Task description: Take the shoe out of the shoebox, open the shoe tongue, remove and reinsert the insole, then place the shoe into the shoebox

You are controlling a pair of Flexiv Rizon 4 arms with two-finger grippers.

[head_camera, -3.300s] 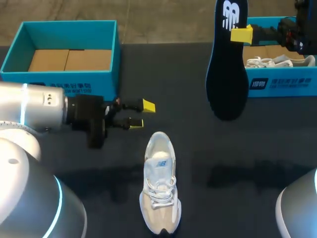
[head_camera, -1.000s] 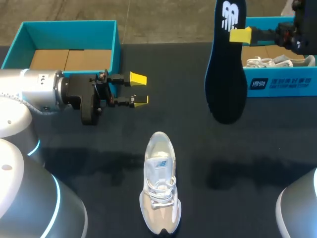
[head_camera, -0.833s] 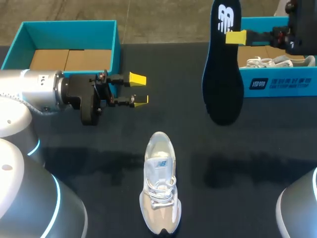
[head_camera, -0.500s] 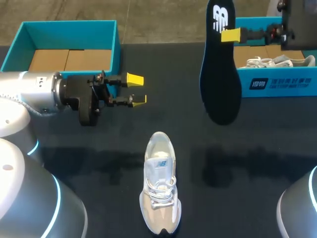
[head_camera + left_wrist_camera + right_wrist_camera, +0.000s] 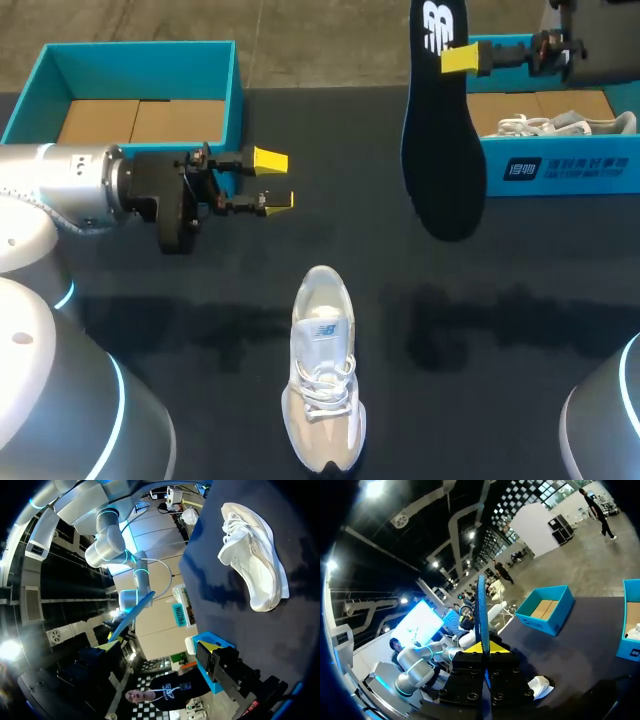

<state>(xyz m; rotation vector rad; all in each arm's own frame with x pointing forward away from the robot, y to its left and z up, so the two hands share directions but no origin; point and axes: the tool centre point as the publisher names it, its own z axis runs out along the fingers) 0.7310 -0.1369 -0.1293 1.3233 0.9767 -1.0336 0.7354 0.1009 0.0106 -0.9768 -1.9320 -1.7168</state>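
A white shoe [image 5: 322, 370] lies on the dark table with its toe toward the near edge. It [image 5: 252, 565] also shows in the left wrist view, well ahead of the gripper. My right gripper [image 5: 458, 58] is shut on the dark blue insole [image 5: 443, 130] near its heel end. The insole hangs down in the air, above and to the right of the shoe. In the right wrist view the insole [image 5: 481, 612] stands edge-on between the fingers of the gripper [image 5: 483, 649]. My left gripper [image 5: 270, 180] hovers open and empty, left of the insole, beside the empty blue shoebox [image 5: 40, 105].
A second blue shoebox [image 5: 560, 170] at the back right holds another white shoe [image 5: 560, 124]. The empty box [image 5: 545, 607] shows ahead of the right gripper. Bare dark tabletop [image 5: 480, 380] surrounds the shoe.
My right gripper has carried the insole left and slightly up in the view. The left gripper has drifted a little to the left. The shoe has not moved.
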